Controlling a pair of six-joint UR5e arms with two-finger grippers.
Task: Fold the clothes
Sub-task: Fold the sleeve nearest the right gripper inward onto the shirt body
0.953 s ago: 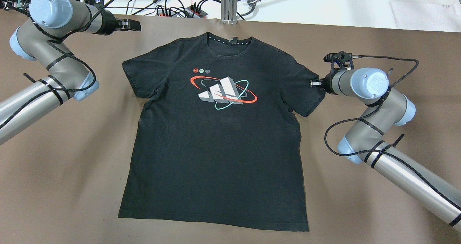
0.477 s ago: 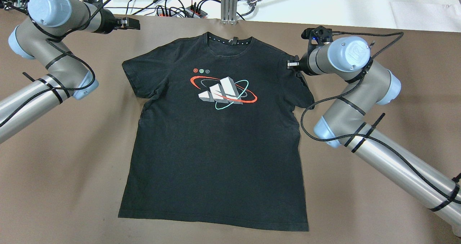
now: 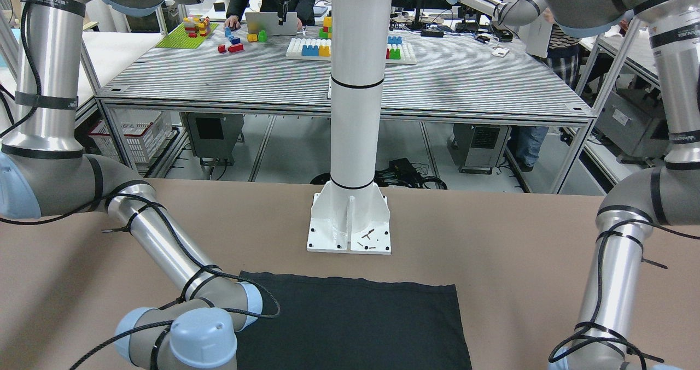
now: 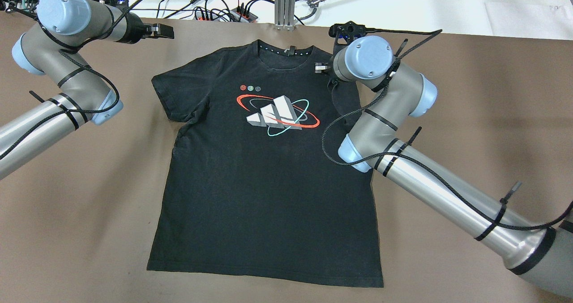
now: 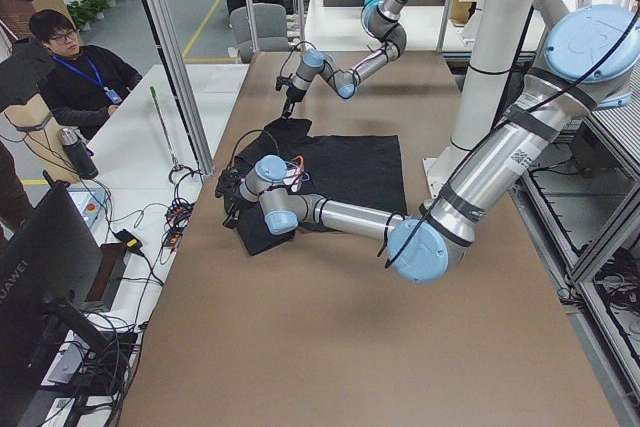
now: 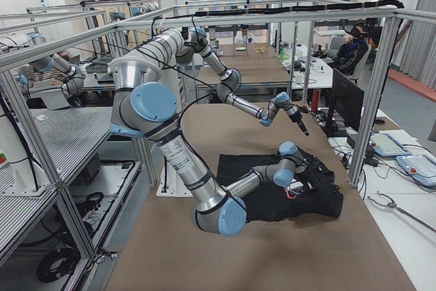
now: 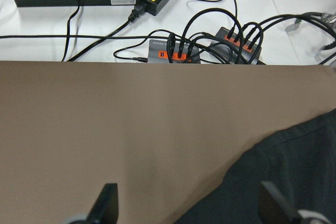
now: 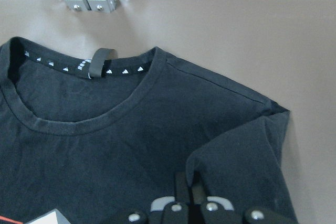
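The near right arm (image 6: 182, 161) bends low across the brown table (image 6: 204, 264), its wrist over the black garment (image 6: 269, 206), whose far end lies mostly flat. Beyond it, the far left arm (image 6: 242, 103) holds the left gripper (image 6: 301, 126) pointing down above bare table. A person (image 6: 354, 49) sits at the far right, past a dark monitor (image 6: 346, 100).

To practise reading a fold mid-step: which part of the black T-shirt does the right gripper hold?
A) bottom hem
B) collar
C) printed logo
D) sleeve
D: the right gripper is shut on the sleeve, doubled over the chest of the T-shirt beside the collar.
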